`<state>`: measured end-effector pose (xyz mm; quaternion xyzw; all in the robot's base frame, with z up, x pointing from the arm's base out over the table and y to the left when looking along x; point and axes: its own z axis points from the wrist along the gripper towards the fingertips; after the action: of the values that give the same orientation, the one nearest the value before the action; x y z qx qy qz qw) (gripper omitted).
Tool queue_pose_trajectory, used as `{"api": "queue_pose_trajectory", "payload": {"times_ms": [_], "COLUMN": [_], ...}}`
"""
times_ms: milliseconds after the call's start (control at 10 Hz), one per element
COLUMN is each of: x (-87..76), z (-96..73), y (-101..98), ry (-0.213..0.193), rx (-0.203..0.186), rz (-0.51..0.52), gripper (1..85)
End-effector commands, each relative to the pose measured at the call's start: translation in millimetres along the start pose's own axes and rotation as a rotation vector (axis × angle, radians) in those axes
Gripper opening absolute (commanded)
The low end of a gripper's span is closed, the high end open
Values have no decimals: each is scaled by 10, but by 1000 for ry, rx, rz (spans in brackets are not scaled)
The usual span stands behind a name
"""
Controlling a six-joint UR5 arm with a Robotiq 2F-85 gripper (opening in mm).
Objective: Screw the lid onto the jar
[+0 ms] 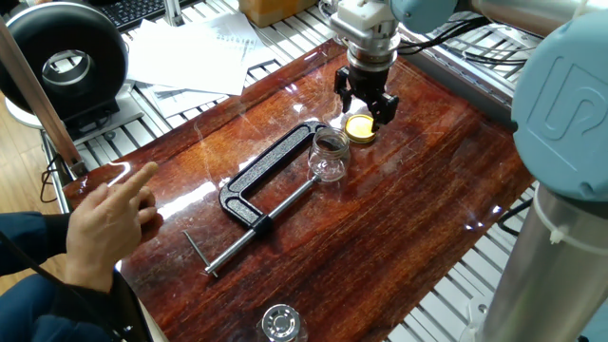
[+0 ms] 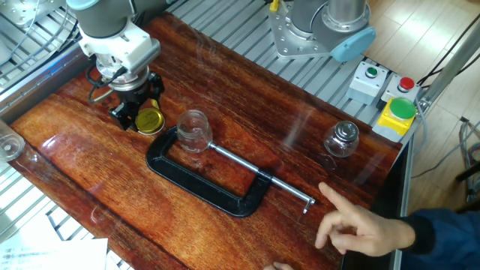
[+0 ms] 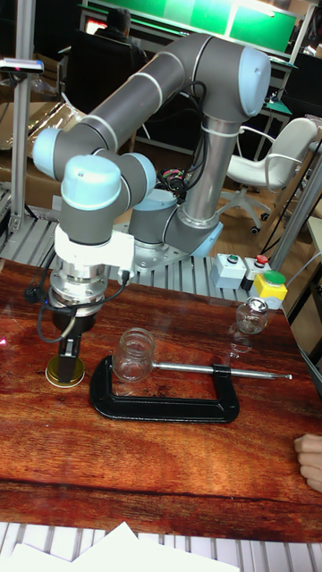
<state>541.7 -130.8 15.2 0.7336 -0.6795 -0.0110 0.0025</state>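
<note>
Dark glossy wood fills the table beneath me, with metal rails and papers beyond its edges. My gripper hangs in the upper middle of the frame, my fingers spread open on either side of the lid, not yet closed on it. So I judge I am at the pick-up step: next I must squeeze squarely on the rim, lift, and carry it to the jar just below and to the left. That lid is small, round, yellow-gold and lies flat. That jar is squat clear glass, mouth up, held in a black clamp. A person's hand hovers at the left edge.
</note>
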Motion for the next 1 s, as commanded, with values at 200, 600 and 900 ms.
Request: {"api": "queue_pose_trajectory", "payload": {"times_ms": [200, 600, 900], "x": [-18, -18, -28], "z": [97, 131, 171], "y": [-4, -48, -42], "ry": [-26, -27, -34], "rx": [19, 41, 44], "rz": [-24, -36, -38], "gripper": [803, 810, 810]}}
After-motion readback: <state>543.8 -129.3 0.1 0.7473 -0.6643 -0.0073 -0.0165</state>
